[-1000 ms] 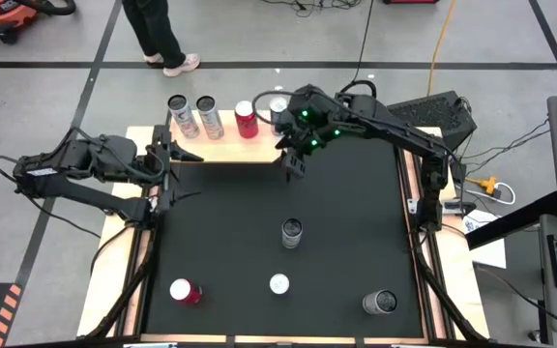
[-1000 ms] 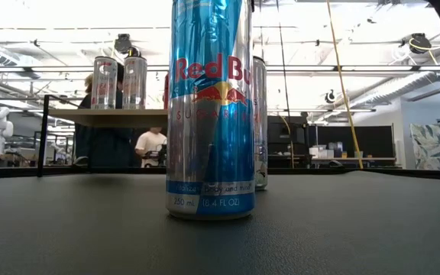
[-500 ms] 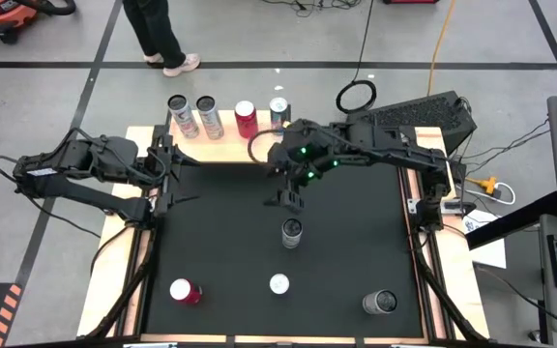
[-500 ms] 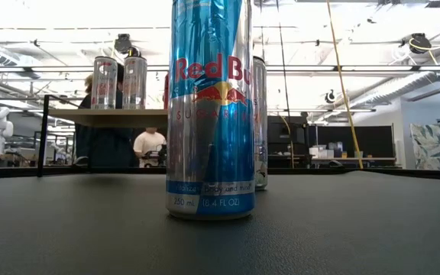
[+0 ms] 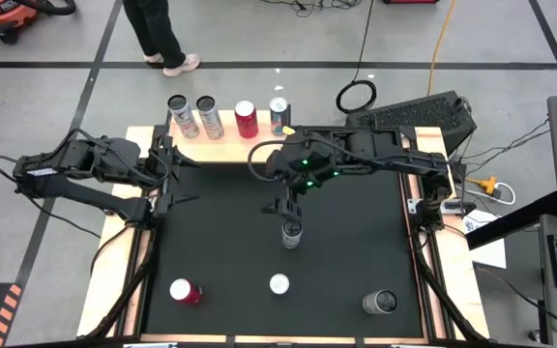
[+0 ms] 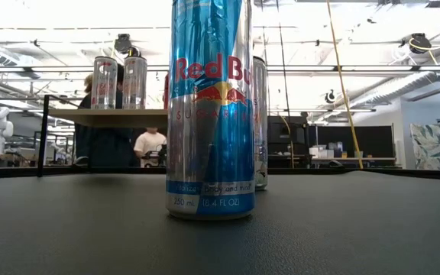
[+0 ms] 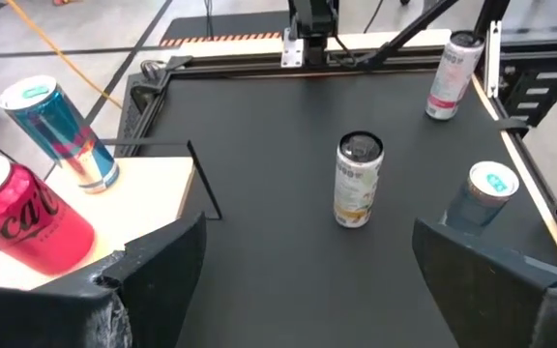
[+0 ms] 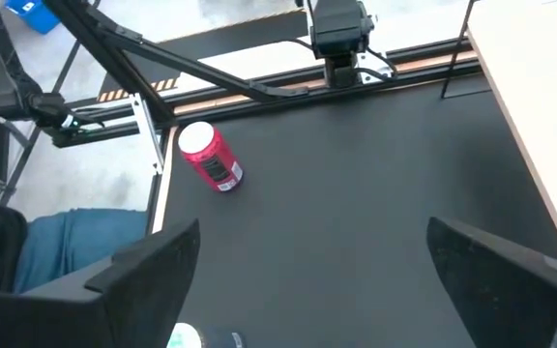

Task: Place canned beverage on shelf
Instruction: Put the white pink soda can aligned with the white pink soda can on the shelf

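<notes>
Nearest the low camera stands a tall blue and silver can (image 6: 209,114), upright on the black mat (image 6: 342,229), its top cut off by the frame; close behind it a second can (image 6: 260,122) shows only as a sliver at its edge, and which can it is cannot be told from that view.

From above, the right gripper (image 5: 284,204) hangs over the middle of the mat, just beside and on the shelf side of a pale can (image 5: 291,233) standing upright there; its fingers (image 8: 153,266) are spread wide with only bare mat between them, holding nothing; whether a fingertip touches that can cannot be told. A white-topped can (image 5: 278,284), a red can (image 5: 184,291) and a grey-topped can (image 5: 380,303) stand well apart along the near part of the mat.

The left gripper (image 5: 174,172) waits at the mat's left edge, beside the shelf's end; its fingers (image 7: 158,266) stand wide apart and empty.

Farthest, the shelf (image 5: 222,147) runs along the far edge of the table, its light wooden top carrying four upright cans in a row: two silver cans (image 5: 192,116), a red one (image 5: 247,119) and a blue-topped one (image 5: 278,113); the right arm covers part of the shelf's right end. Beyond the table a person's legs (image 5: 158,34) show, cut off by the frame.
</notes>
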### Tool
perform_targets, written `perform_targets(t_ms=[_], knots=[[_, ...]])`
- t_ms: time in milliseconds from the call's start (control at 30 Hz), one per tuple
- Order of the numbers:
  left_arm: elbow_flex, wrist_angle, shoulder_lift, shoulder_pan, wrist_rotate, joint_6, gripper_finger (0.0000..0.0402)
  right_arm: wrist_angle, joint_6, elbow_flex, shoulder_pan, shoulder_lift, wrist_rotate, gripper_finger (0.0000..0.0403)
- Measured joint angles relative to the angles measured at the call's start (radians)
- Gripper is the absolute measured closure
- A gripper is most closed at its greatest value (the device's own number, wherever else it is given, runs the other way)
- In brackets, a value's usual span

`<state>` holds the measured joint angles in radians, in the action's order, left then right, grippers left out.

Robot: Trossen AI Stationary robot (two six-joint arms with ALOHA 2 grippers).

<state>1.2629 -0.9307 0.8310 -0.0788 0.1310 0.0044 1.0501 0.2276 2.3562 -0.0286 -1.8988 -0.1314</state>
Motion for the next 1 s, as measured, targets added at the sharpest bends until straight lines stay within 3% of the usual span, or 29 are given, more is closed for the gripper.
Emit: perform_targets(t_ms=[500,800,1000], knots=[[-0.04,0.008,0.0,-0.038,0.003,-0.031,0.0035,0.025,0.04,0.0,-0.071,0.0,0.0,0.0003],[-0.04,0.004,0.0,-0.067,0.004,-0.077,0.0035,0.201,0.065,0.0,-0.145,0.0,0.0,0.0004],[-0.04,-0.001,0.0,-0.069,0.004,-0.077,0.0035,0.259,0.18,0.0,-0.19,0.0,0.002,0.0004]])
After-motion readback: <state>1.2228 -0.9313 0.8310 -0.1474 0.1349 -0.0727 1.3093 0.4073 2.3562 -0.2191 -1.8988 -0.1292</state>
